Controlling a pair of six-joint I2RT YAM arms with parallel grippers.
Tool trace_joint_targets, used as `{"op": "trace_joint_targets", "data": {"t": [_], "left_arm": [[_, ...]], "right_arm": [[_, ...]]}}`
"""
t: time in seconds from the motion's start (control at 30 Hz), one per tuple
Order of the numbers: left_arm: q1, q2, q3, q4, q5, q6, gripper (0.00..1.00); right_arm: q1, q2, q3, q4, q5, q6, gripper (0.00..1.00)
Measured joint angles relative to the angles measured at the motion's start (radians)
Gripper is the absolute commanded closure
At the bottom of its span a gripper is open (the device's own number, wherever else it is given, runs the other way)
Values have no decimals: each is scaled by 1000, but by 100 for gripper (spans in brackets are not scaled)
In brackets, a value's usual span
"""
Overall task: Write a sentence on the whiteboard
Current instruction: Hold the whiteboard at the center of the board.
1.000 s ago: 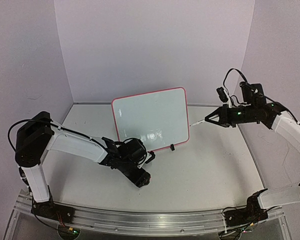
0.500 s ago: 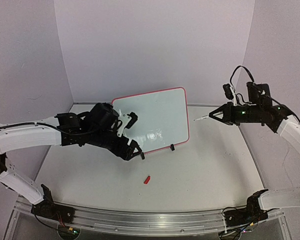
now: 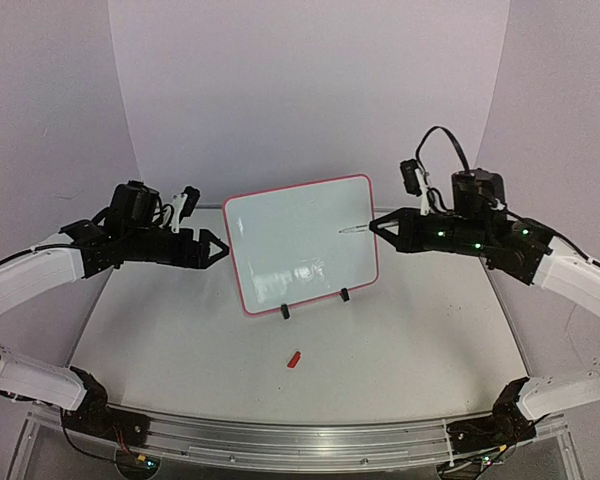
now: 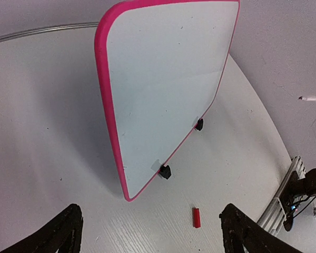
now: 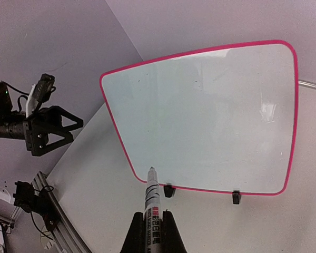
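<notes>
Swung up off the table (image 3: pixel 430 330), our left gripper (image 3: pixel 223 250) hangs wide, empty; our right gripper (image 3: pixel 385 228) clamps the marker (image 3: pixel 358 227), poised before the blank whiteboard (image 3: pixel 300 240) mid-table. First stroke comes next, we judge.

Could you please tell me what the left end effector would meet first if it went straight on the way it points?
Most likely the whiteboard, near its pink side rim: the open left end effector points at it with nothing between, though depth is unclear.
</notes>
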Motion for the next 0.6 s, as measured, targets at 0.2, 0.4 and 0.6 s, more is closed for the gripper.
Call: {"op": "trace_joint_targets", "data": {"t": [0.2,0.4,0.6], "left_arm": [[95,68,-29,156,156,43,9],[158,151,-52,278,260,84,12],[188,237,-62,397,348,130,24]], "right_arm": [[156,218,63,112,138,0,100],[206,345,171,164,188,-1,100],[217,415,250,223,196,1,100]]}}
